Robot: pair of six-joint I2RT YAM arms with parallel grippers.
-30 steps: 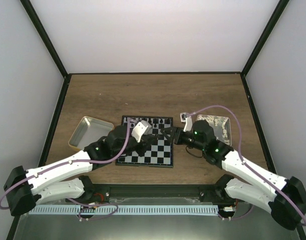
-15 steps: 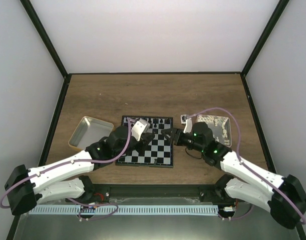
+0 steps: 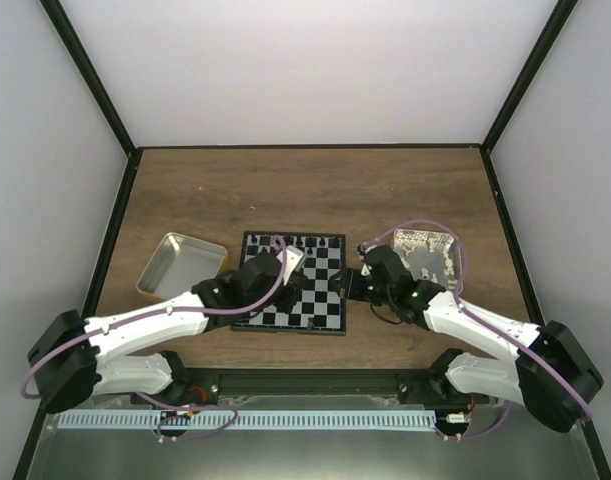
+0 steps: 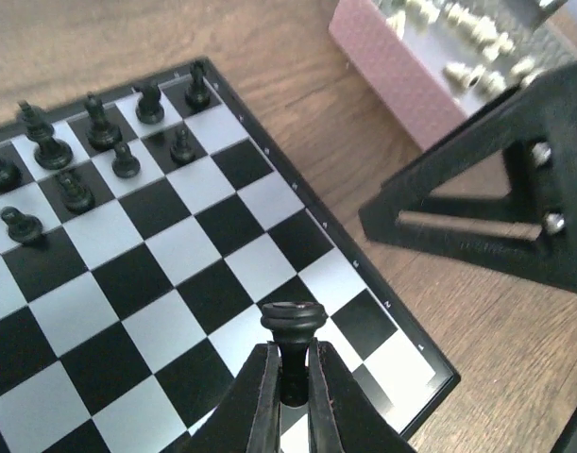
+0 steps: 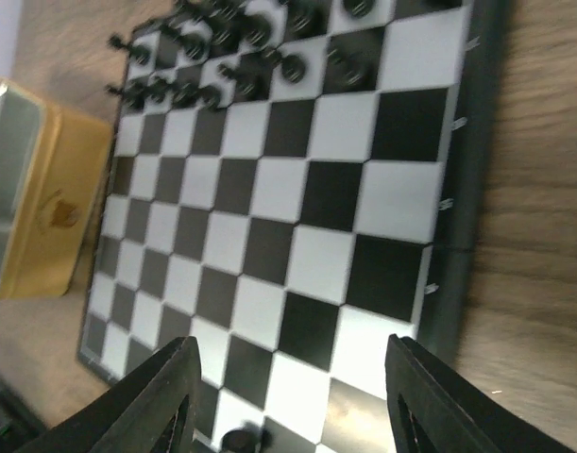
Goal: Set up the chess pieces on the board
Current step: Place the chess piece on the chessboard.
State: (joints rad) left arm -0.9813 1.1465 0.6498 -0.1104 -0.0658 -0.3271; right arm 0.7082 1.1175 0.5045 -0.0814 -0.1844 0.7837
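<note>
The black and white board (image 3: pixel 320 315) lies at the table's middle. Several tiny black chess pieces (image 3: pixel 303 243) stand in its two far rows; they also show in the left wrist view (image 4: pixel 80 160) and the right wrist view (image 5: pixel 241 57). My left gripper (image 3: pixel 305 290) is shut on one black piece (image 4: pixel 291 326), held above the board. My right gripper (image 3: pixel 347 285) is open and empty, low over the board's right edge (image 5: pixel 297 406). One of its fingers (image 4: pixel 486 217) shows in the left wrist view.
A yellow-rimmed tray (image 3: pixel 180 262) stands left of the board, also in the right wrist view (image 5: pixel 42 208). A pinkish tray (image 3: pixel 430 255) holding several white pieces stands to the right, also in the left wrist view (image 4: pixel 401 66). Bare wood lies behind the board.
My right gripper has lowered at the board's right edge. My left gripper has lowered with the black piece.
</note>
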